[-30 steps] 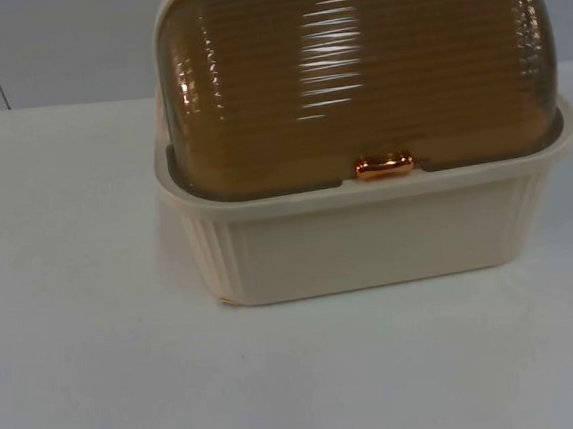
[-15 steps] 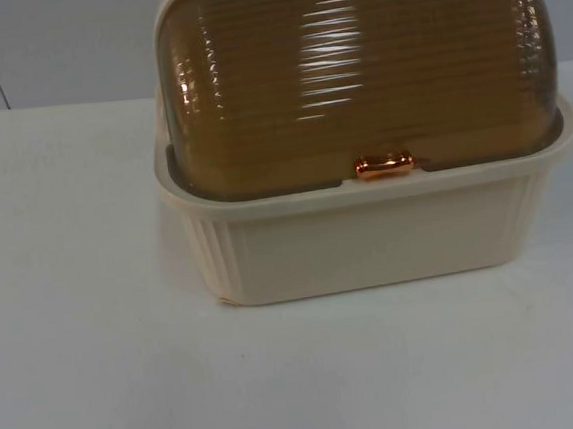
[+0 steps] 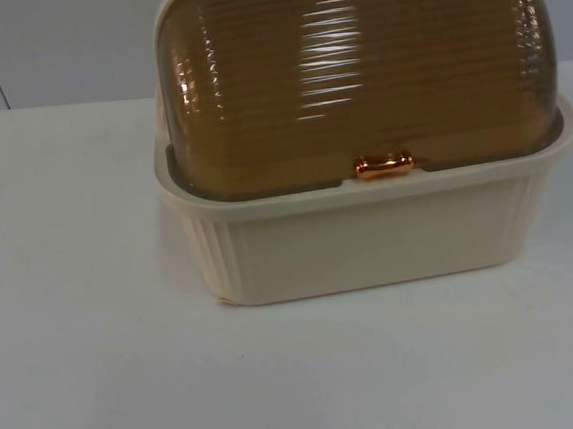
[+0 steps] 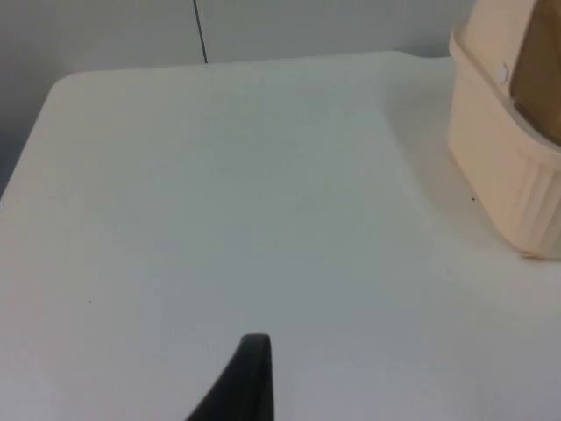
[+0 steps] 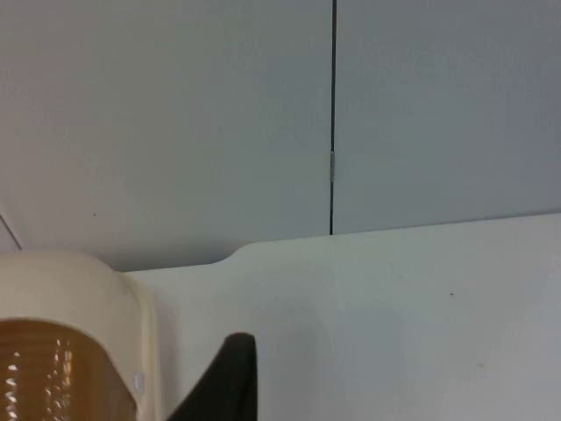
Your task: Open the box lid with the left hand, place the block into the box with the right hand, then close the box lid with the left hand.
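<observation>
A cream ribbed box (image 3: pixel 369 242) stands in the middle of the white table. Its amber see-through roll-top lid (image 3: pixel 354 68) is down, and the lid's front edge rests on the box's front rim. A small copper handle (image 3: pixel 384 165) sits at the middle of that edge. My left gripper (image 4: pixel 250 386) hovers over bare table, well apart from the box's side (image 4: pixel 504 175). My right gripper (image 5: pixel 230 377) is over bare table to the right of the box, clear of the box and its lid (image 5: pixel 44 373).
The grey partition wall (image 3: pixel 51 44) closes off the table behind the box. Bare white table (image 3: pixel 80 373) stretches in front of and to the left of the box. The table's left edge (image 4: pixel 26 149) is near my left arm.
</observation>
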Tool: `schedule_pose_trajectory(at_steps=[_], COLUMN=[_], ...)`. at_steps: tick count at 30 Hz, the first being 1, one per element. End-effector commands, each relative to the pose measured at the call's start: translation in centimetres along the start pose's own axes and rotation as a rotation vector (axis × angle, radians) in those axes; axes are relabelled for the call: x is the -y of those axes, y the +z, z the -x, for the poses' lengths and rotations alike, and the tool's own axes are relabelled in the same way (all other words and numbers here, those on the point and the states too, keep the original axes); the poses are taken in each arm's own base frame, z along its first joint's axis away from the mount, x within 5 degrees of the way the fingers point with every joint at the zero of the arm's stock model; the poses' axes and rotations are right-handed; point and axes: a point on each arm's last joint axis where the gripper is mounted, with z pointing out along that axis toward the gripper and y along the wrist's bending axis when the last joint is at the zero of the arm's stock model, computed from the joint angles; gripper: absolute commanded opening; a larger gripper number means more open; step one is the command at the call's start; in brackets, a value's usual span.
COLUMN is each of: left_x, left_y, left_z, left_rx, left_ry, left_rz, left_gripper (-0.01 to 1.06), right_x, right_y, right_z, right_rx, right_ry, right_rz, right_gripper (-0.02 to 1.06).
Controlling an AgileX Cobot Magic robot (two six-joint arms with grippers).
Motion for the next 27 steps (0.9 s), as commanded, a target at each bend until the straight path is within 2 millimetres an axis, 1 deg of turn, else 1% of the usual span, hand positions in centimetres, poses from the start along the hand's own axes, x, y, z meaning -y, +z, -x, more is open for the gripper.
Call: schedule_pose_trajectory(at_steps=[1,5,27], left_x=[-0.05,-0.08,-0.10], left_y=[0.38,0.47,0.54], left_z=[-0.38,-0.50,-0.60], left_rx=[-0.017,-0.025,-0.033], left_ry=[-0.007,-0.006,-0.005], left_rz=[0.004,0.007,0.009], left_gripper=[1.03,1.03,1.03], right_x=[0.03,-0.01,-0.01], right_y=[0.24,0.93,0.93], right_z=[0.04,-0.46,-0.45], right_rx=[0.023,-0.002,0.000], right_ry=[0.000,-0.002,-0.002], right_rz=[-0.002,-0.002,-0.001], right_gripper=[1.03,1.03,1.03])
